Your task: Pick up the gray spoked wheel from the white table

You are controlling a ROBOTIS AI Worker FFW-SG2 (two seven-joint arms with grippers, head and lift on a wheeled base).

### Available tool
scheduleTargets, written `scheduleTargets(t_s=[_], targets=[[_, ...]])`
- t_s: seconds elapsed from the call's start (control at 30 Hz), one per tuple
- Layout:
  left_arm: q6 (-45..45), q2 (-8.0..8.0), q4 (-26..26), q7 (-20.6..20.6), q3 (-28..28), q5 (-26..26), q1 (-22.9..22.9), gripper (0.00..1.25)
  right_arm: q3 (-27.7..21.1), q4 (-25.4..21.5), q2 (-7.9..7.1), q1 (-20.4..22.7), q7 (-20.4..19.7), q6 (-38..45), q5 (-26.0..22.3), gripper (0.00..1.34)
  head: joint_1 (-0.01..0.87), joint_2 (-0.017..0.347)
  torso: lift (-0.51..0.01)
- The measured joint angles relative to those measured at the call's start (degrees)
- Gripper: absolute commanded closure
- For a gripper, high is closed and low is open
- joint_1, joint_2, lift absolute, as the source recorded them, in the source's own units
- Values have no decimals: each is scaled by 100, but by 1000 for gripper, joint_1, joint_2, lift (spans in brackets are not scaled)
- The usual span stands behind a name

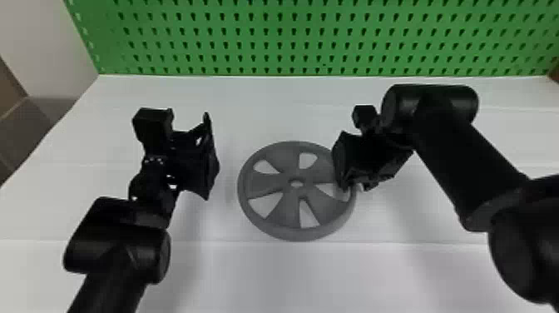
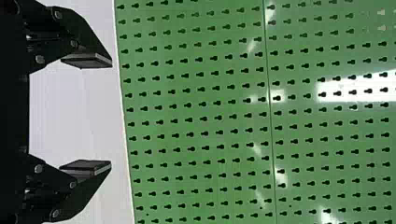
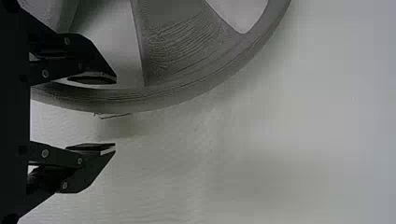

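Observation:
The gray spoked wheel (image 1: 276,183) lies flat on the white table (image 1: 266,274). At its right edge stands my right gripper (image 1: 354,186), pointing down and covering part of the rim. In the right wrist view my right gripper (image 3: 115,114) is open across the wheel's rim (image 3: 163,96), with one finger over an opening between spokes and the other outside the rim. My left gripper (image 1: 199,160) is held left of the wheel, apart from it. The left wrist view has my left gripper (image 2: 111,114) open, with nothing between its fingers.
A green perforated board (image 1: 291,37) rises along the table's back edge and also faces the left gripper. Bare tabletop lies in front of the wheel and behind it. At the far left the table's edge slants beside a brown floor (image 1: 21,129).

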Motion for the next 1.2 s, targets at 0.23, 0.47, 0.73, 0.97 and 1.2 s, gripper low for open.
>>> scheduleTargets(t_s=[0.23, 0.47, 0.73, 0.97, 1.2], targets=[[0, 0, 6, 0, -7, -9, 3, 476, 70, 0, 0, -42, -6, 34, 87, 1003, 782, 57, -97], [3, 0, 19, 0, -17, -11, 4, 476, 94, 2, 0, -51, -6, 56, 110, 1056, 782, 57, -97], [5, 0, 35, 0, -25, -5, 0, 476, 97, 6, 0, -51, -6, 80, 101, 1179, 782, 57, -97], [3, 0, 37, 0, -26, 7, 0, 476, 97, 6, 0, -56, -6, 81, 87, 1181, 782, 57, -97], [1, 0, 38, 0, -29, 15, 0, 476, 98, 6, 0, -59, -6, 81, 84, 1181, 782, 57, -97]])
